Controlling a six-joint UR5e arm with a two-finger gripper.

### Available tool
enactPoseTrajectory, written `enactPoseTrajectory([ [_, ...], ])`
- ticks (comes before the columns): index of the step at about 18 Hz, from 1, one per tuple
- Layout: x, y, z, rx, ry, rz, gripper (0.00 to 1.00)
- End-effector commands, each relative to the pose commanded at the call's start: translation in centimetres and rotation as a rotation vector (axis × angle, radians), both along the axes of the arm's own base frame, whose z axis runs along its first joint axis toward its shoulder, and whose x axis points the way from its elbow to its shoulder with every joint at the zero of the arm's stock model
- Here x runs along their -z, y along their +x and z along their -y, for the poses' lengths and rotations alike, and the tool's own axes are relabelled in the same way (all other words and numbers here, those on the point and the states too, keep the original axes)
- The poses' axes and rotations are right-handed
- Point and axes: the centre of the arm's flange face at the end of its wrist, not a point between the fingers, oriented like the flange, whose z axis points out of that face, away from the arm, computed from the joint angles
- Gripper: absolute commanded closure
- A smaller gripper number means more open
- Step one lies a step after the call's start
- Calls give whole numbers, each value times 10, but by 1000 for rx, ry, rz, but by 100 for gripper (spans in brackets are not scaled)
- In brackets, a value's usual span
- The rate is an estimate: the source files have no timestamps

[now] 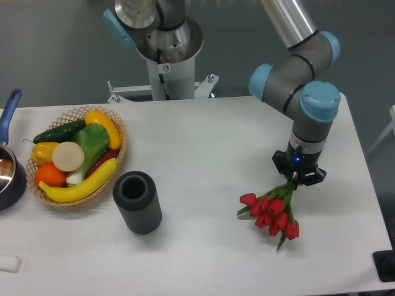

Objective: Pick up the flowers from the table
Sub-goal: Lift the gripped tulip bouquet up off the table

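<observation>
Flowers (271,214), small red tulip buds on pale green stems, are clamped at the stems by the black two-finger gripper (298,179), hanging below it; light, floppy, easily crushed, buds are best avoided.

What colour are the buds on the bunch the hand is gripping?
Red buds on the flowers, with green leaves and stems running up into the hand; the fixed camera, the only view, shows them clearly.
</observation>
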Motion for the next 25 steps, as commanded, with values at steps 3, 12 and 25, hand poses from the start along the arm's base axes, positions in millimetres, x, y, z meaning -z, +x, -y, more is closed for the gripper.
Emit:
enactPoseTrajectory([
  [3,-32,15,-13,-24,138,17,75],
  [12,-143,50,-21,-86,530,80,75],
  [25,-206,42,26,-130,827,157,75],
])
